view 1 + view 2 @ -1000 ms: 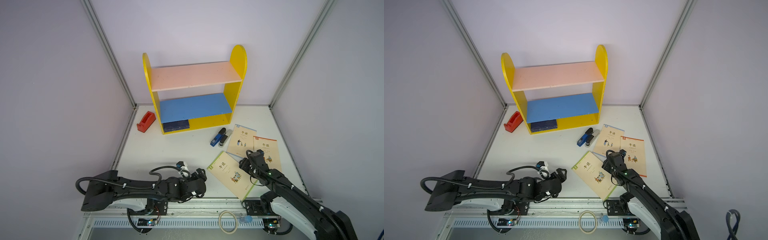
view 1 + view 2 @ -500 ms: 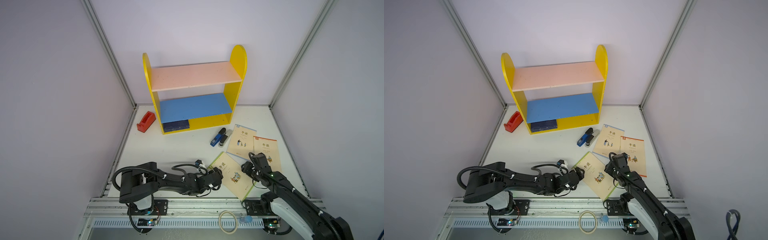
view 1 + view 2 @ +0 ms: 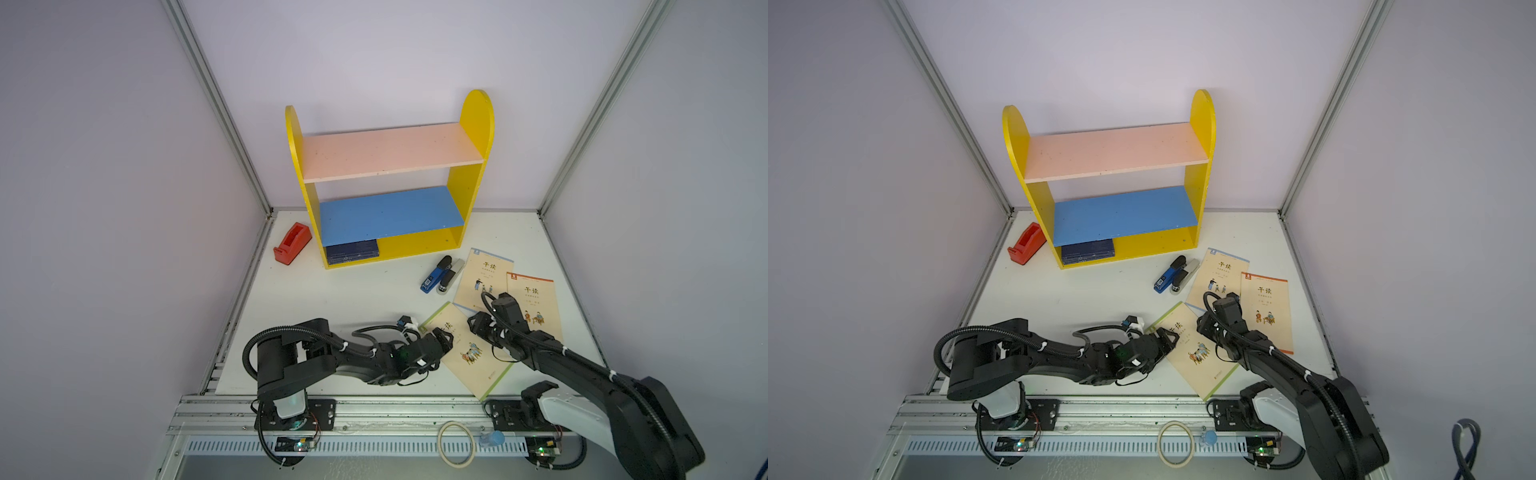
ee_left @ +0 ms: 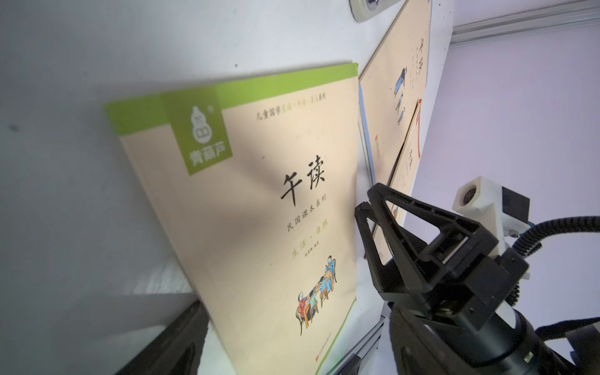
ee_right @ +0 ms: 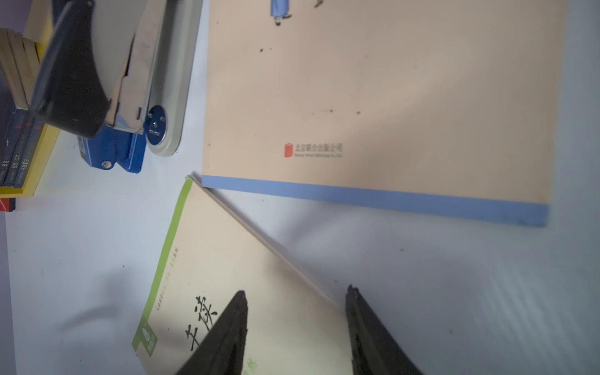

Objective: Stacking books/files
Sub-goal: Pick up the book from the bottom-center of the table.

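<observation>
Robotics laboratory test cell. Plain lilac wall panels (image 3: 104,187) met at aluminium posts (image 3: 219,108); the left arm (image 3: 316,361) and right arm (image 3: 582,370) were mounted on a slotted rail (image 3: 374,405) fronting the white counter (image 3: 353,291), circuit boards (image 3: 297,444) exposed.

a cream book (image 4: 246,207) with a green band lies flat on the white table (image 4: 81,162) — black title, small cartoon figures seated near one end. the right gripper (image 4: 366,200), black with triangular fingers, has its tips right at the book's long edge; a white camera (image 4: 477,198) sits on its wrist. beyond lie two more cream books — a blue-edged book (image 4: 389,107) and a red-marked book (image 4: 409,156) overlapping it.
</observation>
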Robot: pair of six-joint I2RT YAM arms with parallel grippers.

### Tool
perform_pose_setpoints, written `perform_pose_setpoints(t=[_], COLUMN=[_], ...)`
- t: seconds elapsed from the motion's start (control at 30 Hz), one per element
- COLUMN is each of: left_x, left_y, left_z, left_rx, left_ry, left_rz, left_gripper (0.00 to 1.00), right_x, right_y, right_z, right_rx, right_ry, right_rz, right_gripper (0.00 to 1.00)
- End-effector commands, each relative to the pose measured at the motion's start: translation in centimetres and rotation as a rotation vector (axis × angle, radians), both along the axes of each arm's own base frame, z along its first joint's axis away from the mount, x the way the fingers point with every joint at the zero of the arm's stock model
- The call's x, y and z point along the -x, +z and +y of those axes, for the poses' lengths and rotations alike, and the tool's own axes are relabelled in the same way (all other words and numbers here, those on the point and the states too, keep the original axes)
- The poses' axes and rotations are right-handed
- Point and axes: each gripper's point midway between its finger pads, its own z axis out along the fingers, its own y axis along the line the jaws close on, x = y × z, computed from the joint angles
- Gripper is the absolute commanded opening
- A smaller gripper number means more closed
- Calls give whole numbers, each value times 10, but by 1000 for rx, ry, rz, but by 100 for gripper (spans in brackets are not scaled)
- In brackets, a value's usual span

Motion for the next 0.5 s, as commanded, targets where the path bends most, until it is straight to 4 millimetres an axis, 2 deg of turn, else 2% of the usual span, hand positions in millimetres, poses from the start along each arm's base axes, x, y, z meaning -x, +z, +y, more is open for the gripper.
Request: perform_pose_setpoints(t=[0.0,0.23,0.47], left_x=[1,-12,-16], left_y=[-28,-11,3], left_z=[27,45,54], left_rx=[-138,-128,-129], left_ry=[-4,19,22], left_rz=[24,-31,-78], left_gripper=[90,91,91], right_x=[36,34,35], right_y=[-25,-26,-32], right_z=[6,22,37], right_rx=[14,29,31], right_ry=[27,59,87], right_rz=[176,169,171], right_gripper=[51,51,50])
